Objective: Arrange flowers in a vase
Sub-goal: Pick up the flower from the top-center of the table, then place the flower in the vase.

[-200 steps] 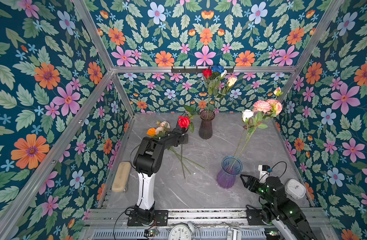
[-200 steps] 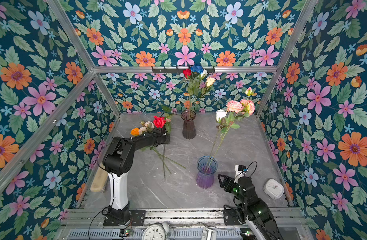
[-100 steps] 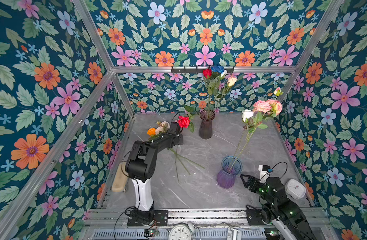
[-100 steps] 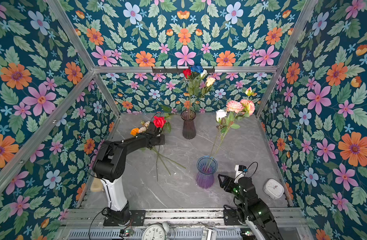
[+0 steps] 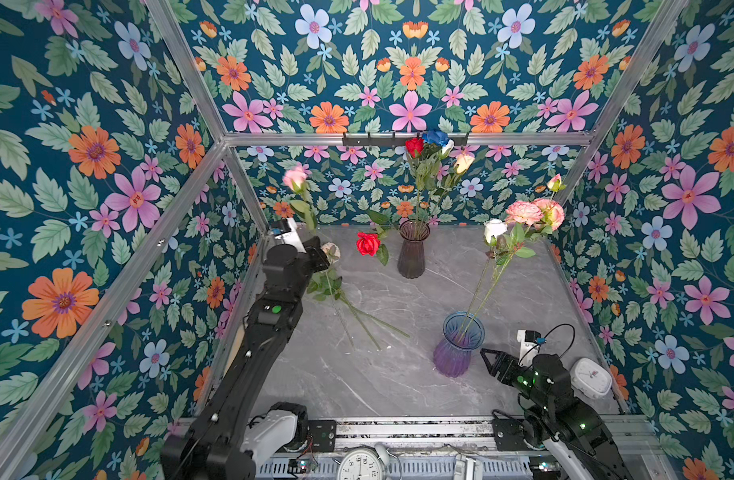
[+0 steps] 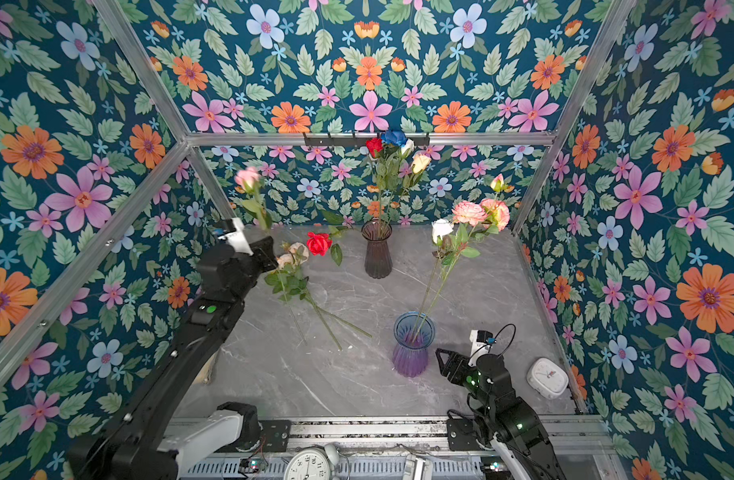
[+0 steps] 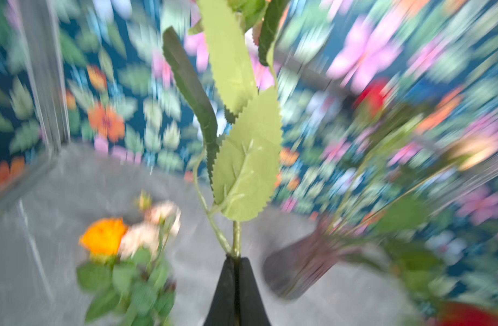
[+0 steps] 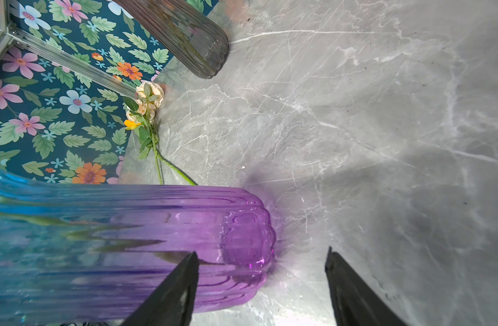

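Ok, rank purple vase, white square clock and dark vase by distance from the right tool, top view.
From the right tool, in a top view:
1. Purple vase, just beside it, on its left.
2. White square clock, off to its right.
3. Dark vase, far back, centre.

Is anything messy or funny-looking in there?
Yes. Some loose flowers lie flat on the table, stems sprawled, not in a vase. Beside them the left gripper is shut on a pink rose, holding it up in the air. Nothing looks broken or spilled.
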### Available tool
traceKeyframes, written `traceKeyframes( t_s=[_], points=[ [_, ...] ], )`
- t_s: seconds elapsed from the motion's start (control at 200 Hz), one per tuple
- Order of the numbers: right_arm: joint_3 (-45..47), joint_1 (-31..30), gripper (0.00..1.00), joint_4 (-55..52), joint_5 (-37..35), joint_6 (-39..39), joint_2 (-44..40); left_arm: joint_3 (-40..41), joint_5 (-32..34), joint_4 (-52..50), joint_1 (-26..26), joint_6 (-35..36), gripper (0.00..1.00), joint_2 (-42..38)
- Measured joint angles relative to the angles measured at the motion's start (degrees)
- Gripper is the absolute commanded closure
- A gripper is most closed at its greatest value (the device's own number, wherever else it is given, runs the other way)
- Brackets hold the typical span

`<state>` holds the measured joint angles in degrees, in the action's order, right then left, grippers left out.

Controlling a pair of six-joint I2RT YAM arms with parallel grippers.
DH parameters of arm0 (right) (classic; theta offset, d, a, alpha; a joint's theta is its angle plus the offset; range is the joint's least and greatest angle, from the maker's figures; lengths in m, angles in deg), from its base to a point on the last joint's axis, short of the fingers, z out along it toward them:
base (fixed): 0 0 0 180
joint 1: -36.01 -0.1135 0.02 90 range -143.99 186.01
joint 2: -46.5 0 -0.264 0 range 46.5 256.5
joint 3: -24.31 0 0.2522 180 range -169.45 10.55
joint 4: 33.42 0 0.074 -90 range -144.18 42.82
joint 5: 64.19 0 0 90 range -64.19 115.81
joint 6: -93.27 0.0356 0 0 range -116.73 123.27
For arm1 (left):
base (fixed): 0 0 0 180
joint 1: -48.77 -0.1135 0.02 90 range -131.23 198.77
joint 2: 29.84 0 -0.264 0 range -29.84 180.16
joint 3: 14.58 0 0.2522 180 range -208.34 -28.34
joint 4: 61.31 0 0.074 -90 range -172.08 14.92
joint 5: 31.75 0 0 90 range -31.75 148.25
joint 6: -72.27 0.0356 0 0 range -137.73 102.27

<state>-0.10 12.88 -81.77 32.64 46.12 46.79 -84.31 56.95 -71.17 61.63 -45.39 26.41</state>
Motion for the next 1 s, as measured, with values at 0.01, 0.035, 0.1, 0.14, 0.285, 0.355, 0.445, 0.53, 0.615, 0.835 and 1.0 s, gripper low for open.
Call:
traceKeyframes(
  t_s=[0.01,0.035,0.1,0.14,0.285,0.355,0.445,0.53,0.615,0.835,1.0],
  points=[
    [0.00,0.00,0.27,0.00,0.00,0.00,0.00,-0.20,-0.04,0.39,0.02,-0.39,1.00,-0.92],
    [0.00,0.00,0.27,0.00,0.00,0.00,0.00,-0.79,-0.35,1.49,0.13,-1.31,1.00,-3.08],
    [0.00,0.00,0.27,0.00,-0.07,0.02,0.00,-2.29,-2.67,5.18,0.66,-3.28,1.00,-6.86],
    [0.00,0.00,0.27,0.00,-0.20,0.02,0.00,-3.32,-4.94,8.37,1.27,-4.68,1.00,-8.20],
    [0.00,-0.02,0.27,0.00,-0.42,0.02,0.00,-9.92,-15.72,22.47,4.94,-12.02,1.00,-4.96],
    [0.00,-0.02,0.27,0.00,-0.44,0.04,0.00,-12.46,-19.19,27.63,10.34,-14.82,1.00,-1.09],
    [0.00,-0.02,0.27,-0.02,-0.44,0.04,0.00,-15.45,-21.92,29.55,20.79,-12.98,1.00,3.87],
    [0.00,-0.02,0.27,-0.02,-0.44,0.07,0.00,-17.75,-24.00,28.41,28.70,-7.93,1.00,8.02],
    [0.00,-0.02,0.27,-0.04,-0.44,0.07,-0.07,-19.50,-24.22,28.98,32.96,-3.21,1.00,11.67],
    [0.00,0.00,0.27,-0.04,-0.42,0.07,-0.09,-22.99,-25.59,30.51,37.53,4.44,1.00,22.62],
    [0.00,0.00,0.27,-0.04,-0.42,0.07,-0.09,-25.31,-25.83,33.55,38.27,6.78,1.00,28.79]
  ],
)
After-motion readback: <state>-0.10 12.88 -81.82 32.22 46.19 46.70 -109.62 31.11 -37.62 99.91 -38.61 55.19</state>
